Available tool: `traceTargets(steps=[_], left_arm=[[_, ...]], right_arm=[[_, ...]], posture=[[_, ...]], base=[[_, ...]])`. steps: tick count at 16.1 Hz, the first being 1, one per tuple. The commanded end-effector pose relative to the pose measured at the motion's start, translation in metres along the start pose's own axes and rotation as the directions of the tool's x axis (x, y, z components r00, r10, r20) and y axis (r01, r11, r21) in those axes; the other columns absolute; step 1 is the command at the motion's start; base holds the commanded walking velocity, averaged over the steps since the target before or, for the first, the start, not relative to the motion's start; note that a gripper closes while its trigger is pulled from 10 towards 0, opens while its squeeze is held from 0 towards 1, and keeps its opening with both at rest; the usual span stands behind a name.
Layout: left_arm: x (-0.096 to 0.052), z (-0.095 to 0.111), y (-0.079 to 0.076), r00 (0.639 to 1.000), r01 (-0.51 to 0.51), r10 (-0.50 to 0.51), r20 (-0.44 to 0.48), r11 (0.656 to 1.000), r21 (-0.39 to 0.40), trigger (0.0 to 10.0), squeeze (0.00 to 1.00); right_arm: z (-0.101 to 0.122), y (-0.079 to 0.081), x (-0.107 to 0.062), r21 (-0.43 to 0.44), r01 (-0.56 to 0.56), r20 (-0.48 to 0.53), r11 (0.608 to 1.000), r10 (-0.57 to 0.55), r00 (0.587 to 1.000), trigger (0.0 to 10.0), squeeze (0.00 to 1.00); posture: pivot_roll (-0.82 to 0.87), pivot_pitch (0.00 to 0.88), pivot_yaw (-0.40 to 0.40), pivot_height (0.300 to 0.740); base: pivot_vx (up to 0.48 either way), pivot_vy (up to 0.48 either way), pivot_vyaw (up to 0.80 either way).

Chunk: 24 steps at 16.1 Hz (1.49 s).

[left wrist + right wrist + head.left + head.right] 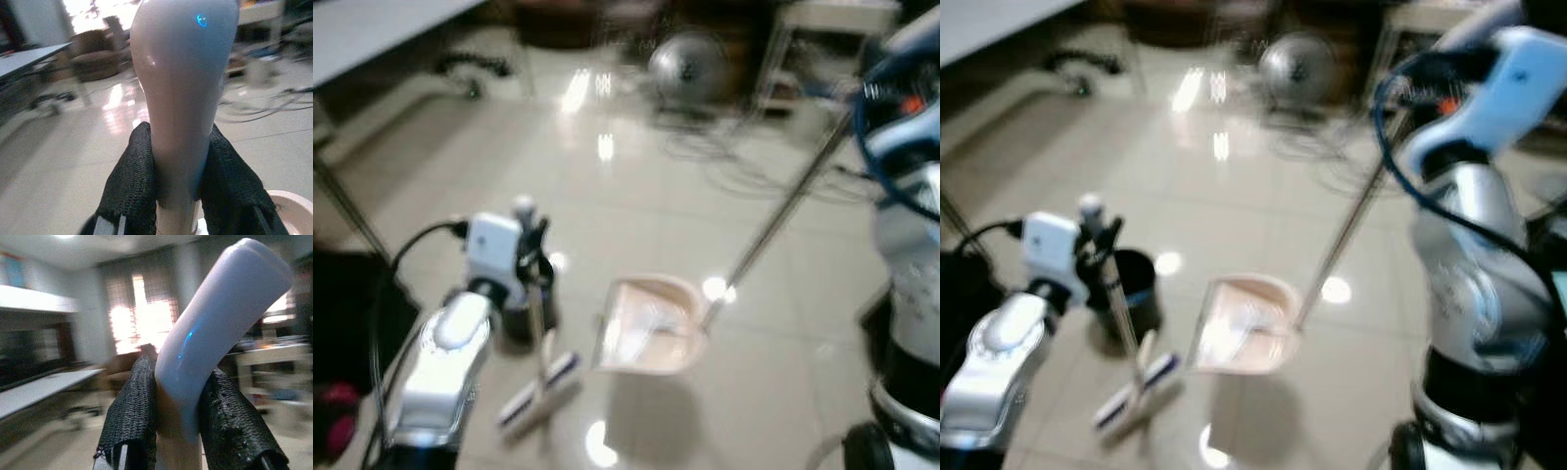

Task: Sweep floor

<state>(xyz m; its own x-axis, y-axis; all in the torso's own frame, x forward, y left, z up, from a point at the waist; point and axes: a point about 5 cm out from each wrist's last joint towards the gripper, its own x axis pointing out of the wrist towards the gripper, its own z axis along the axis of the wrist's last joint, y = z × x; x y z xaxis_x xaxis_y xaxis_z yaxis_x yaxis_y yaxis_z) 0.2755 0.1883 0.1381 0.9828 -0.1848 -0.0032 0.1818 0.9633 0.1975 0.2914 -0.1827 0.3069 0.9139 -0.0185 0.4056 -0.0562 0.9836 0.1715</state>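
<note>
My left gripper (530, 257) is shut on the pale handle of a broom (181, 98). The broom's white and blue head (540, 394) rests on the shiny beige floor near my feet. To its right, held up off the floor, is a cream dustpan (651, 328) with some light debris inside, its long metal pole (783, 220) slanting up to the right. My right gripper (1400, 96) is shut on the pole's curved white grip (215, 333). The views are blurred.
A black round bin (1131, 289) stands just behind the broom. A floor fan (690, 61) and loose cables (754, 166) lie at the back. A white table (372, 34) with a thin leg (347, 211) is at the left, and a dark object (342, 323) lies below it.
</note>
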Motion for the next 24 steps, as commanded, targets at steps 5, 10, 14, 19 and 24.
traceTargets(steps=[5,10,14,19,24], left_arm=[[-0.006,0.009,-0.003,1.000,-0.005,0.005,0.029,1.000,0.018,10.0,0.00],[-0.004,0.007,-0.005,1.000,-0.002,0.001,0.022,1.000,0.016,10.0,0.00],[-0.003,0.008,-0.006,1.000,0.005,-0.005,0.022,1.000,0.014,10.0,0.00],[-0.003,0.008,-0.005,1.000,0.007,-0.007,0.020,1.000,0.015,10.0,0.00],[-0.002,0.008,-0.002,1.000,0.000,0.000,0.019,1.000,0.015,10.0,0.00]], right_arm=[[0.007,-0.002,0.004,0.026,-0.010,0.026,1.000,0.009,1.000,10.0,0.00],[0.007,-0.005,0.005,0.035,-0.012,0.029,0.999,0.011,1.000,10.0,0.00],[0.006,-0.005,0.004,0.045,-0.010,0.029,0.999,0.009,1.000,10.0,0.00],[0.007,-0.011,0.002,0.087,0.028,0.045,0.996,-0.032,0.998,10.0,0.00],[0.008,-0.014,0.003,0.100,0.049,0.061,0.994,-0.055,0.997,10.0,0.00]], posture=[[0.01,0.000,0.006,0.740],[0.00,0.000,0.010,0.740],[0.00,0.000,0.016,0.740],[0.00,0.000,0.018,0.740],[0.00,0.000,0.019,0.740]], base=[[0.391,0.000,0.78],[0.391,0.000,0.24],[0.391,0.000,0.00],[0.389,0.000,0.00],[0.390,0.000,0.00]])
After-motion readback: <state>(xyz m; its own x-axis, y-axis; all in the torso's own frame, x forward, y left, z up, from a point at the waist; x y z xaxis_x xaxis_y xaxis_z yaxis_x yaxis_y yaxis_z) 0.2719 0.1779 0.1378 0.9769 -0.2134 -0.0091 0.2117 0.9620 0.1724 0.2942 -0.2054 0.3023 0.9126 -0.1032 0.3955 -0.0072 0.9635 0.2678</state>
